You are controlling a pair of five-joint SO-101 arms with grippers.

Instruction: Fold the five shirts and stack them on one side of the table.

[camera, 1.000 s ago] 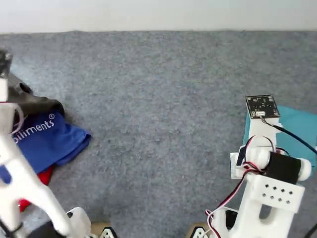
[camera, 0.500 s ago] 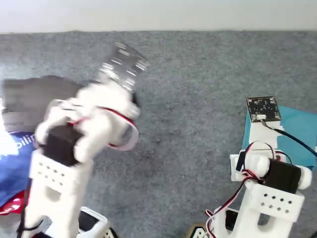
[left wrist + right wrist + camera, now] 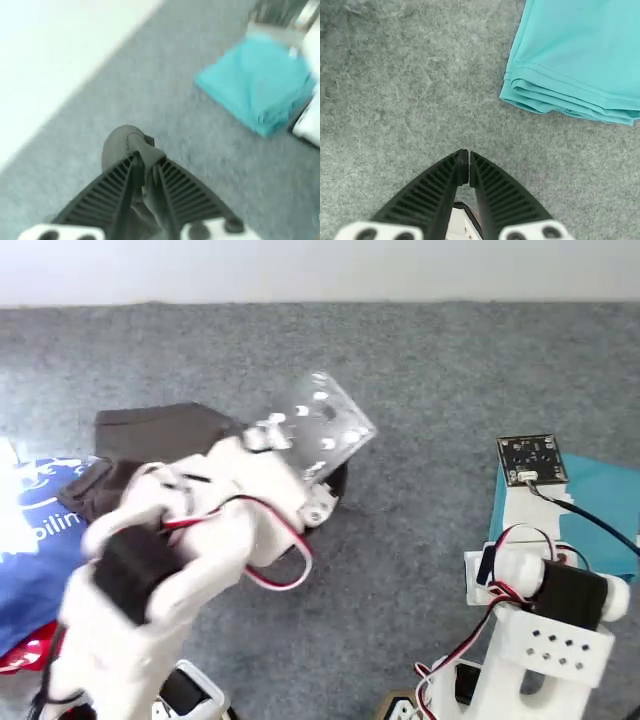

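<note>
My left gripper [image 3: 142, 167] is shut on a bunch of the dark grey shirt [image 3: 125, 145]. In the high view the left arm [image 3: 230, 510] hangs over the middle of the table, and the dark grey shirt [image 3: 150, 432] trails from it back to the left. A blue shirt [image 3: 35, 555] lies at the left edge on top of a red shirt [image 3: 22, 655]. A folded teal shirt [image 3: 600, 502] lies at the right edge, also seen as the teal shirt [image 3: 580, 55] just beyond my right gripper [image 3: 465, 157]. That gripper is shut with nothing in it, low over the mat.
A grey felt mat [image 3: 430, 380] covers the table, with a white wall along its far edge. The right arm [image 3: 540, 610] stands at the front right beside the teal shirt [image 3: 260, 85]. Bare mat stretches across the back and between the arms.
The left arm has swung from the far left to the middle, pulling the dark grey shirt off the pile and across. The right arm has stayed put.
</note>
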